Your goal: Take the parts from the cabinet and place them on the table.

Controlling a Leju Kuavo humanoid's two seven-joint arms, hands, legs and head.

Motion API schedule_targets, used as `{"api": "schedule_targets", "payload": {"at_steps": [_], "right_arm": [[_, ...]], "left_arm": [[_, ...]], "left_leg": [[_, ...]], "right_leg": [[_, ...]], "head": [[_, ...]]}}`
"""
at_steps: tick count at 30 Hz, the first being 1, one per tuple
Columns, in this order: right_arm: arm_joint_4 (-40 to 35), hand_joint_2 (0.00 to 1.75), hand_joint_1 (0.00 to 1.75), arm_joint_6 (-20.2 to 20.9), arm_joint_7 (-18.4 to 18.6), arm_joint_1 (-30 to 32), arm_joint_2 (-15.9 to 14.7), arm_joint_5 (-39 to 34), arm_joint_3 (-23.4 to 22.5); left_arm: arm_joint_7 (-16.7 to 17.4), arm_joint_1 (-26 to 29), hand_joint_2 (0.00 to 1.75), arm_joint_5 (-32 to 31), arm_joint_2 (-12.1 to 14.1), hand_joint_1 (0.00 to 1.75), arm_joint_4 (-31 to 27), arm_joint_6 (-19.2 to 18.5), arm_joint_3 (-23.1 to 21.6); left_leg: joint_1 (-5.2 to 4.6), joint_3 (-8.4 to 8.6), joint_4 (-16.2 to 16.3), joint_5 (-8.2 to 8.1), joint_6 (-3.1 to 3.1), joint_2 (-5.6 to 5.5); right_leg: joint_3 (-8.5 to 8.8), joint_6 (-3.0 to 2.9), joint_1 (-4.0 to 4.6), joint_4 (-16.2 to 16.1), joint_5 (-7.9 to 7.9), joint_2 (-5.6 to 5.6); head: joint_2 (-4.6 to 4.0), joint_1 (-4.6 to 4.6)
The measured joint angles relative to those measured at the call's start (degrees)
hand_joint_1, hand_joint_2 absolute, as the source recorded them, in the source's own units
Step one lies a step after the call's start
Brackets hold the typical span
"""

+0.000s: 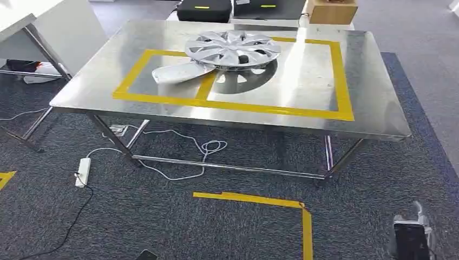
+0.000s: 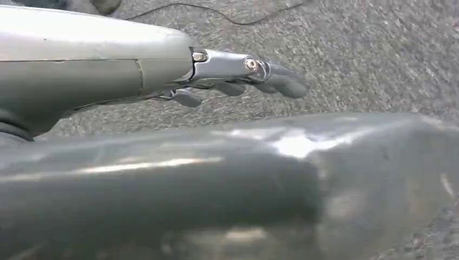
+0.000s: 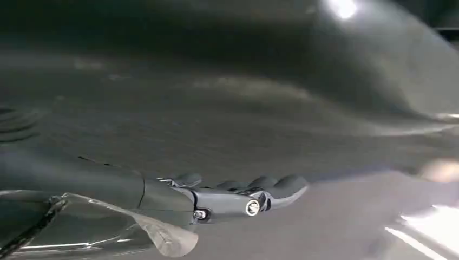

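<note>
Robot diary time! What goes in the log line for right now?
hubcap and cover: on table | left hand: empty | right hand: empty

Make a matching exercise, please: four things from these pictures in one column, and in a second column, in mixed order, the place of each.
Things:
1. hubcap
2. power strip
3. cardboard box
4. flat silver part

Places:
A. on the carpet, under the near left corner of the table
B. beyond the far edge of the table
C. on the table, over the inner yellow tape line
D. on the table, with one end under the hubcap's edge

Pairs: 1-C, 2-A, 3-B, 4-D
</note>
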Motion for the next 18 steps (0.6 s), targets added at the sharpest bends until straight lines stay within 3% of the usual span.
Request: {"api": "schedule_targets", "payload": {"at_steps": [1, 2, 3, 5, 6, 7, 8, 9, 10, 11, 13, 14, 16, 17, 18], "right_arm": [[2.6, 0.00, 0.00, 0.5, -0.7, -0.1, 0.8, -0.2, -1.6], [5.6, 0.00, 0.00, 1.2, -0.7, -0.3, 1.4, -0.8, -3.4], [8.0, 0.00, 0.00, 2.1, 0.1, -0.6, 1.8, -1.7, -4.9], [13.2, 0.00, 0.00, 2.9, 1.9, -1.4, 2.7, -2.3, -7.5], [15.8, 0.00, 0.00, 2.8, 2.3, -2.0, 3.0, -1.7, -8.6], [18.6, 0.00, 0.00, 2.6, 2.5, -2.5, 3.3, -1.1, -10.0], [20.8, 0.00, 0.00, 2.5, 2.6, -3.1, 3.5, -0.7, -11.2], [23.1, 0.00, 0.00, 2.4, 2.8, -3.6, 3.7, -0.6, -12.6], [24.5, 0.00, 0.00, 2.4, 2.8, -4.1, 3.8, -0.5, -13.5], [25.9, 0.00, 0.00, 2.3, 2.8, -4.7, 4.0, -0.3, -14.3], [28.2, 0.00, 0.00, 2.1, 2.8, -5.7, 4.1, 1.0, -15.8], [29.3, 0.00, 0.00, 2.1, 2.6, -6.4, 4.3, 1.6, -16.3], [31.2, 0.00, 0.00, 1.9, 2.6, -6.7, 4.4, 2.0, -17.8], [32.1, 0.00, 0.00, 1.8, 2.6, -6.8, 4.7, 2.1, -18.2], [32.6, 0.00, 0.00, 1.8, 2.7, -7.0, 4.7, 2.2, -18.6]], "left_arm": [[0.0, 0.3, 0.00, 0.2, 0.0, 0.00, 0.0, 0.1, 0.3], [-0.1, 0.5, 0.00, 0.3, 0.0, 0.00, 0.0, 0.2, 0.6], [0.0, 0.5, 0.00, 0.5, 0.0, 0.00, 0.0, 0.3, 0.9], [0.0, 0.6, 0.00, 0.7, -0.1, 0.00, 0.0, 0.4, 1.4], [0.0, 0.6, 0.00, 0.9, -0.2, 0.00, 0.0, 0.4, 1.6], [-0.1, 0.6, 0.00, 1.0, -0.2, 0.00, 0.0, 0.4, 1.9], [0.0, 0.7, 0.00, 1.1, -0.2, 0.00, 0.0, 0.4, 2.1], [0.0, 0.7, 0.00, 1.2, -0.2, 0.00, 0.0, 0.5, 2.3], [0.0, 0.8, 0.00, 1.4, -0.2, 0.00, 0.0, 0.6, 2.5], [0.0, 0.7, 0.00, 1.4, -0.3, 0.00, 0.0, 0.6, 2.7], [-0.1, 0.8, 0.00, 1.6, -0.4, 0.00, 0.0, 0.6, 2.9], [-0.1, 0.8, 0.00, 1.7, -0.4, 0.00, 0.0, 0.7, 3.2], [-0.1, 0.9, 0.00, 1.8, -0.4, 0.00, 0.0, 0.7, 3.6], [-0.1, 1.0, 0.00, 1.9, -0.3, 0.00, 0.0, 0.7, 3.7], [-0.1, 1.2, 0.00, 2.0, -0.3, 0.00, 0.0, 0.8, 3.8]], "left_leg": [[-0.02, -0.44, -0.3, 0.65, 0.53, 0.05], [0.31, -1.07, -0.6, 1.57, 1.26, 0.60], [0.18, -1.98, -0.6, 2.18, 1.77, 0.68], [-0.14, -3.91, -0.4, 3.58, 2.28, 0.86], [-0.38, -4.89, -0.4, 4.32, 2.38, 0.93], [-0.55, -5.98, -0.2, 5.13, 2.41, 1.06], [-0.63, -7.12, 0.1, 5.82, 2.35, 1.12], [-0.65, -8.44, 0.5, 6.53, 2.23, 1.20], [-0.64, -9.64, 1.0, 7.05, 2.12, 1.26], [-0.64, -10.76, 1.5, 7.61, 1.92, 1.26], [-0.93, -11.73, 2.6, 8.57, 1.36, 1.28], [-0.87, -12.00, 2.6, 9.29, 1.06, 1.44], [-0.63, -12.24, 2.2, 10.72, 0.36, 1.40], [-0.45, -12.68, 2.5, 10.49, 0.06, 1.12], [-0.39, -12.99, 3.5, 7.42, -0.49, 0.88]], "right_leg": [[-0.04, 0.48, 0.07, -0.2, 0.54, 0.07], [-0.52, 0.63, -0.20, 0.4, -0.81, 0.44], [-1.34, 0.66, -0.16, 2.0, -4.07, 0.51], [-3.45, 0.70, -0.18, 10.0, -11.61, 0.58], [-3.95, 0.68, -0.16, 14.0, -13.68, 0.59], [-3.98, 0.64, -0.13, 17.0, -13.67, 0.59], [-3.15, 0.53, -0.04, 17.9, -11.75, 0.60], [-1.18, 0.46, 0.09, 16.7, -8.65, 0.60], [1.50, 0.35, 0.16, 14.0, -6.54, 0.58], [5.32, 0.18, 0.16, 9.3, -5.99, 0.57], [13.46, -0.40, 0.39, -2.4, -9.88, 0.50], [12.91, -0.62, 0.49, -3.0, -10.67, 0.66], [12.00, -1.33, 0.75, -2.5, -9.70, 0.53], [11.29, -1.80, 0.28, -2.6, -8.86, 0.26], [10.51, -2.12, 0.35, -2.5, -8.19, 0.17]], "head": [[0.00, -0.09], [0.00, -0.07], [0.00, 0.09], [0.00, 0.24], [0.00, 0.17], [0.02, 0.22], [0.00, 0.15], [0.00, 0.17], [0.00, 0.17], [0.02, 0.20], [0.00, 0.09], [0.02, 0.04], [0.00, 0.17], [0.00, 0.37], [0.00, 0.27]]}}
